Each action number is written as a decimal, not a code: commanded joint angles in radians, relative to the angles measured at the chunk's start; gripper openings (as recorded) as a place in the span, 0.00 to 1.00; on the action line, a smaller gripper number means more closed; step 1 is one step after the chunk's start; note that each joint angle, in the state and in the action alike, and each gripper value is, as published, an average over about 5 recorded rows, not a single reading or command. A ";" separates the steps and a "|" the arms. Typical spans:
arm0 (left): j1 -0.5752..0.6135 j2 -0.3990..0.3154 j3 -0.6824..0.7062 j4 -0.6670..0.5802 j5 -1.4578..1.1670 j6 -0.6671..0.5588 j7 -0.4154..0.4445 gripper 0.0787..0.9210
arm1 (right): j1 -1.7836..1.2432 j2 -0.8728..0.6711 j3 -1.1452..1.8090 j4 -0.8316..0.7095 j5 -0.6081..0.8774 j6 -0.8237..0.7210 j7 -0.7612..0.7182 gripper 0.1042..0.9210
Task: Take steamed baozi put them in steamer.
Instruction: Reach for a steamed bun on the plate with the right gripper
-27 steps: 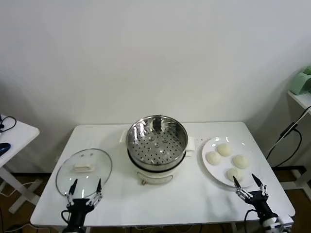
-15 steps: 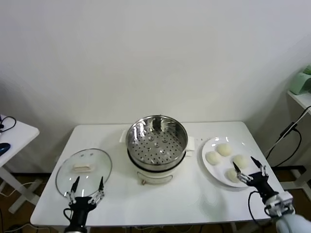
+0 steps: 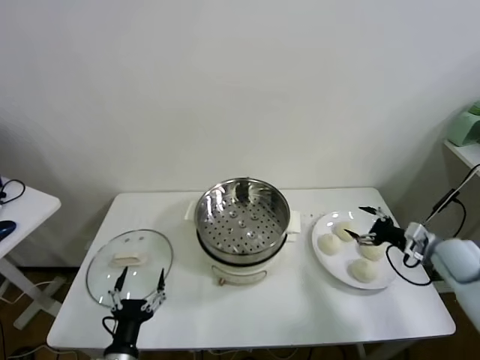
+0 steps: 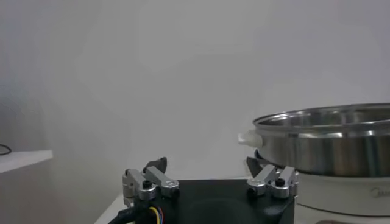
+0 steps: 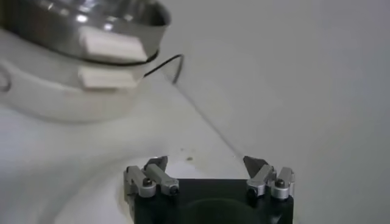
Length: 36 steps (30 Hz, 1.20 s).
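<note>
White tabletop (image 3: 300,300) carrying central steamer (image 3: 241,217), empty; four steamed baozi (image 3: 351,248) on plate (image 3: 328,265) at its right. Right pincer (image 3: 370,225), fingers apart, hovers over the plate. Left pincer (image 3: 139,291), fingers apart, by glass lid (image 3: 129,264).

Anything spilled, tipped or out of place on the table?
Nothing stands out. Four buns sit on the plate, the steamer stands upright and empty, the lid lies flat beside it. The right tool is open over the plate.
</note>
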 commanded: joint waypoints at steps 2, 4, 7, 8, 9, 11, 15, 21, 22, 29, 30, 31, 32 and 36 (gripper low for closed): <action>-0.031 0.006 0.001 0.018 0.033 0.038 -0.039 0.88 | 0.715 0.008 -0.667 -0.348 -0.324 0.123 -0.381 0.88; -0.040 0.005 -0.002 0.020 0.027 0.047 -0.040 0.88 | 0.750 0.062 -0.719 -0.404 -0.330 0.123 -0.398 0.88; -0.058 0.000 -0.005 0.022 0.019 0.060 -0.061 0.88 | 0.774 0.141 -0.764 -0.492 -0.332 0.126 -0.415 0.88; -0.066 -0.002 -0.006 0.025 0.021 0.062 -0.078 0.88 | 0.776 0.167 -0.770 -0.526 -0.337 0.132 -0.415 0.88; -0.074 -0.004 -0.006 0.027 0.024 0.063 -0.096 0.88 | 0.775 0.191 -0.771 -0.556 -0.342 0.138 -0.412 0.88; -0.090 -0.007 -0.008 0.028 0.027 0.068 -0.133 0.88 | 0.761 0.242 -0.754 -0.621 -0.355 0.148 -0.401 0.88; -0.105 -0.001 -0.019 0.022 0.022 0.089 -0.155 0.88 | 0.712 0.321 -0.697 -0.703 -0.378 0.152 -0.381 0.88; -0.104 0.007 -0.029 0.020 0.022 0.101 -0.152 0.88 | 0.646 0.383 -0.648 -0.749 -0.401 0.152 -0.361 0.88; -0.103 0.007 -0.029 0.021 0.023 0.102 -0.151 0.88 | 0.637 0.391 -0.641 -0.753 -0.403 0.151 -0.357 0.88; -0.099 0.003 -0.027 0.028 0.025 0.104 -0.152 0.88 | 0.598 0.431 -0.594 -0.784 -0.411 0.152 -0.334 0.88; -0.098 0.003 -0.028 0.028 0.025 0.104 -0.152 0.88 | 0.594 0.435 -0.587 -0.788 -0.413 0.152 -0.330 0.88; -0.098 0.003 -0.028 0.028 0.025 0.105 -0.152 0.88 | 0.590 0.440 -0.579 -0.793 -0.415 0.152 -0.326 0.88; -0.098 0.004 -0.029 0.028 0.025 0.105 -0.152 0.88 | 0.587 0.444 -0.572 -0.797 -0.417 0.153 -0.323 0.88; -0.094 0.004 -0.029 0.025 0.027 0.102 -0.152 0.88 | 0.577 0.458 -0.552 -0.807 -0.432 0.153 -0.309 0.88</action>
